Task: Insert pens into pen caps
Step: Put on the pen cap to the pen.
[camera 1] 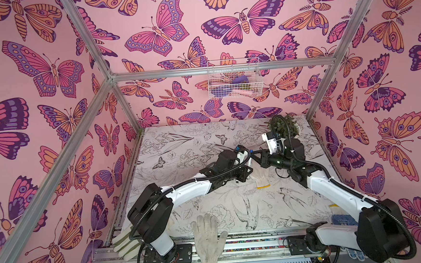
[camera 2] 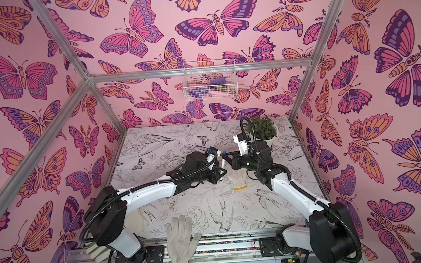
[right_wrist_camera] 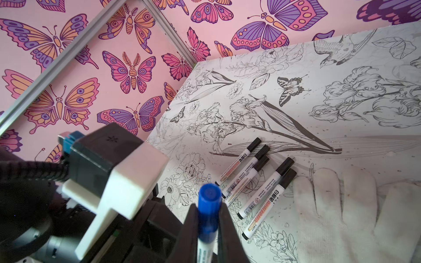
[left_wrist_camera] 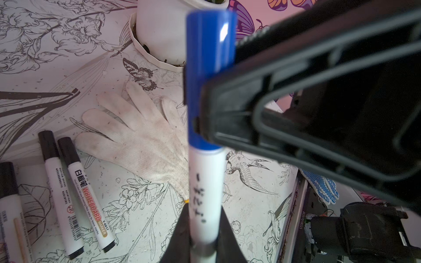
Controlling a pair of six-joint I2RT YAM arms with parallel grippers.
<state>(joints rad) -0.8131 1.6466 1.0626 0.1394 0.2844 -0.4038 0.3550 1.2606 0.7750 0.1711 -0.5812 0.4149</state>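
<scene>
Butterfly-papered walls [camera 1: 50,71]; flower-print table [right_wrist_camera: 296,91]. Five black-capped pens [right_wrist_camera: 262,189] lie mid-table beside a glove [left_wrist_camera: 141,141]: judged done. One sixth pen [left_wrist_camera: 206,182] is aloft, nearer the far edge. The left gripper [left_wrist_camera: 204,232] is clamped on its barrel and the right gripper [right_wrist_camera: 208,218] on its blue cap [left_wrist_camera: 208,68], apparently seated. Left to do: set it down.

**What the views keep back**

In both top views the blue-capped pen [camera 1: 249,161] is a thin sliver between the arms, its print too small to read. The black-capped pens [right_wrist_camera: 264,187] on the tabletop [camera 1: 180,144] cannot be made out there beneath the left arm [camera 1: 190,188]. In the left wrist view the blue cap [left_wrist_camera: 209,68] is blurred. The right pincer [left_wrist_camera: 202,118] covers one flank of it, and the barrel runs off the picture's edge within the left pincer [left_wrist_camera: 204,218]. The wire basket's [camera 1: 233,78] contents are too small to name.
</scene>
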